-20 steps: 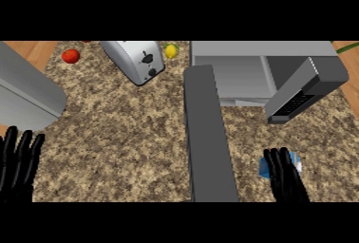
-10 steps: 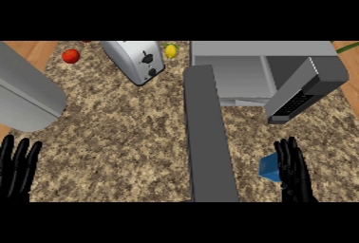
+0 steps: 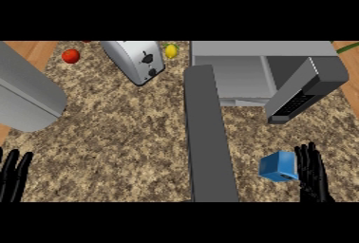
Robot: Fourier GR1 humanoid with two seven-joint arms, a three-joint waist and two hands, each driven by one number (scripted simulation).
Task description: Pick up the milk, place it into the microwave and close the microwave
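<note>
A blue milk carton (image 3: 278,166) stands on the speckled counter at the lower right. My right hand (image 3: 313,173) is just to its right, fingers straight and pointing up, close beside the carton without curling round it. The microwave (image 3: 242,71) sits at the back right with its cavity showing and its door (image 3: 305,88) swung out at the left. At the lower left edge my left hand (image 3: 13,173) rests open, fingers up.
The microwave's long grey door (image 3: 208,137) runs down the counter's middle, left of the carton. A toaster (image 3: 135,59) stands at the back, with a red tomato (image 3: 70,56) and a yellow lemon (image 3: 171,51) near it. A grey appliance (image 3: 24,97) fills the left side.
My right hand has shifted to the right, uncovering the blue carton, which now shows whole beside it. My left hand has slid lower and further left.
</note>
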